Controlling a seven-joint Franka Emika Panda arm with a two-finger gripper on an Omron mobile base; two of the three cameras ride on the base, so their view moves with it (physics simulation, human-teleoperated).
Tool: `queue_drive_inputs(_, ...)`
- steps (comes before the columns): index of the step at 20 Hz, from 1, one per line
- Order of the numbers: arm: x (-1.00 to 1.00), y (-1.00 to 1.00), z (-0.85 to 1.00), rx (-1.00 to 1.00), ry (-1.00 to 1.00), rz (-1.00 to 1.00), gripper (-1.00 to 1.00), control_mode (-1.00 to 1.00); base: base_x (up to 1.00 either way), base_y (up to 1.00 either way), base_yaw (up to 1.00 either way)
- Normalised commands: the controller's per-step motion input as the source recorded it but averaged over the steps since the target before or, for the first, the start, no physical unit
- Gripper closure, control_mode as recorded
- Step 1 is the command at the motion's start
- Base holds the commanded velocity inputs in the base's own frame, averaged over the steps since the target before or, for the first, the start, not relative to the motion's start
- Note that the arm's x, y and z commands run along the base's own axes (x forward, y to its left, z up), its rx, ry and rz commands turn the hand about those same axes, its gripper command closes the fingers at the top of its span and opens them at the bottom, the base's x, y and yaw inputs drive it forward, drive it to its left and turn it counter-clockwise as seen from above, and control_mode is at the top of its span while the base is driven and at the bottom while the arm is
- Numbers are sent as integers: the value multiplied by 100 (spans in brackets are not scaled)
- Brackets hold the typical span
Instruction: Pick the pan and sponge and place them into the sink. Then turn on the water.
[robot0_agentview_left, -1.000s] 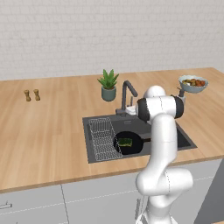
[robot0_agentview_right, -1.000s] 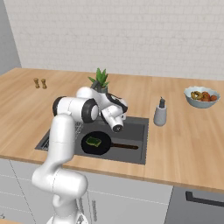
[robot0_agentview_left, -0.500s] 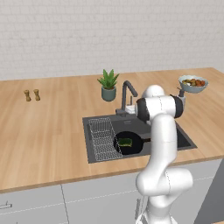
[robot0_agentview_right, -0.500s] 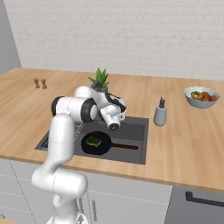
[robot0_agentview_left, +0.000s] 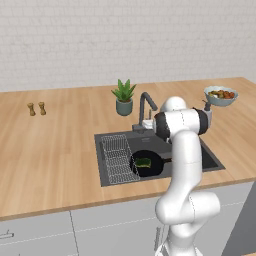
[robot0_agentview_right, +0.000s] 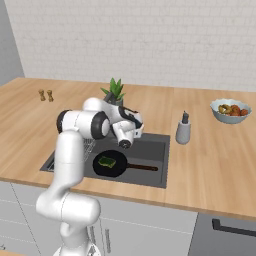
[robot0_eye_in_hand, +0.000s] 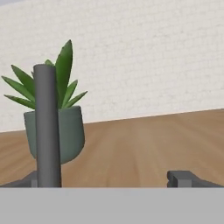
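The black pan (robot0_agentview_left: 148, 164) lies in the dark sink (robot0_agentview_left: 207, 158), with the green sponge (robot0_agentview_left: 143, 162) lying flat on it. From the right base view the pan (robot0_agentview_right: 110, 164) carries the sponge (robot0_agentview_right: 106, 162), and its handle points right across the sink (robot0_agentview_right: 153, 149). My gripper (robot0_agentview_left: 147, 123) is raised above the basin at the foot of the dark faucet (robot0_agentview_left: 145, 106). In the hand view the gripper (robot0_eye_in_hand: 107, 181) is open and holds nothing. The faucet post (robot0_eye_in_hand: 47, 127) rises just inside the left fingertip (robot0_eye_in_hand: 26, 181). No water is running.
A potted plant (robot0_agentview_left: 123, 97) stands right behind the faucet. A wire rack (robot0_agentview_left: 119, 159) fills the sink's left side. A grey soap dispenser (robot0_agentview_right: 183, 131) and a fruit bowl (robot0_agentview_right: 230, 110) stand to the right. Two small shakers (robot0_agentview_left: 36, 108) sit far left on the wooden counter.
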Motion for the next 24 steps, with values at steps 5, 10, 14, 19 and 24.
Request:
queue_drive_inputs(5,0,-22,33,1,0,-3,-100,-100,0,0,0)
queue_drive_inputs(10,0,-28,22,2,0,-2,-100,-100,0,0,0)
queue_drive_inputs(14,1,-68,-7,13,1,-13,-100,-100,0,0,0)
queue_drive_inputs(19,-10,-92,-14,30,0,-10,-100,-100,0,0,0)
queue_drive_inputs(24,-36,-92,-17,39,0,-2,-100,-100,0,0,0)
